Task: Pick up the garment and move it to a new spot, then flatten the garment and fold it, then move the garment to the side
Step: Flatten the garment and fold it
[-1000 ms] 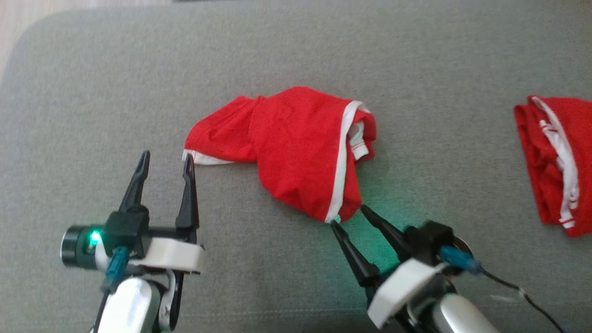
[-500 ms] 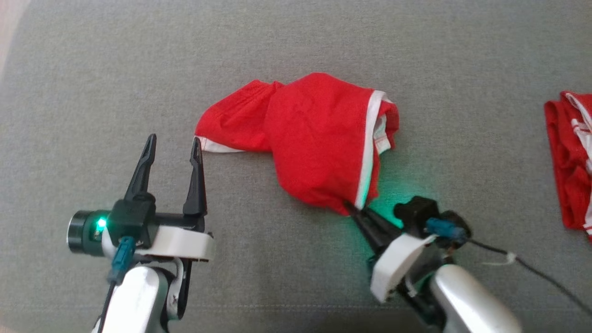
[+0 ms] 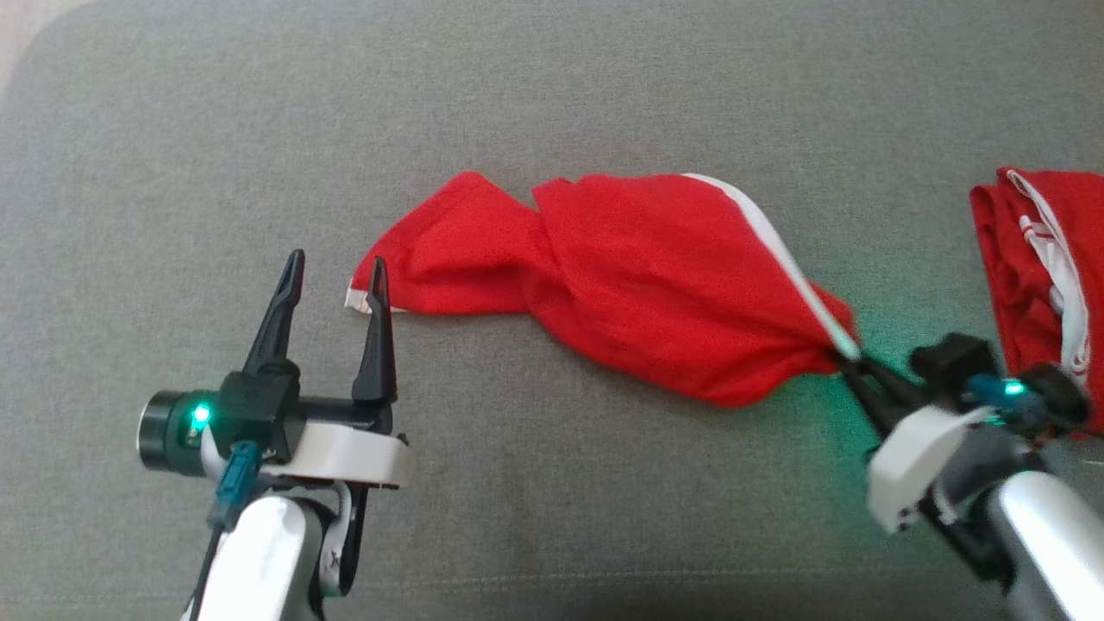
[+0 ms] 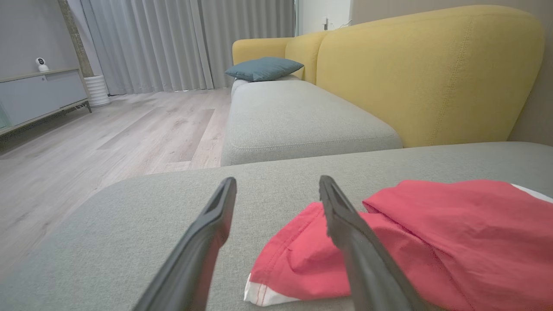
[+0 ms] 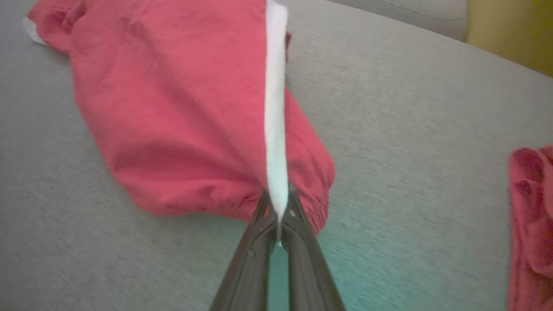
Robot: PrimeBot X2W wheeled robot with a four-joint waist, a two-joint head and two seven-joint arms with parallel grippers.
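A red garment (image 3: 638, 267) with white trim lies stretched across the grey sofa cushion (image 3: 552, 95). My right gripper (image 3: 849, 355) is shut on its right end, pinching the white stripe (image 5: 276, 129); the cloth pulls taut toward it. My left gripper (image 3: 336, 276) stands open at the garment's left corner (image 3: 362, 297), its right finger (image 4: 345, 224) over the white hem and its left finger (image 4: 211, 224) on bare cushion. From the left wrist, the garment (image 4: 432, 233) lies to the right of the fingers. My right gripper (image 5: 278, 203) holds the bunched edge.
A second red garment (image 3: 1035, 267) with white trim lies folded at the cushion's right edge, close behind my right wrist, also seen as the red cloth (image 5: 531, 224). A yellow sofa back (image 4: 423, 73), a teal pillow (image 4: 263, 68) and wood floor (image 4: 108, 129) lie beyond the cushion.
My right gripper shut on the garment's lower edge and dragged it to the right, stretching the crumpled cloth out long. The left gripper stayed open by the left corner. The camera shifted slightly.
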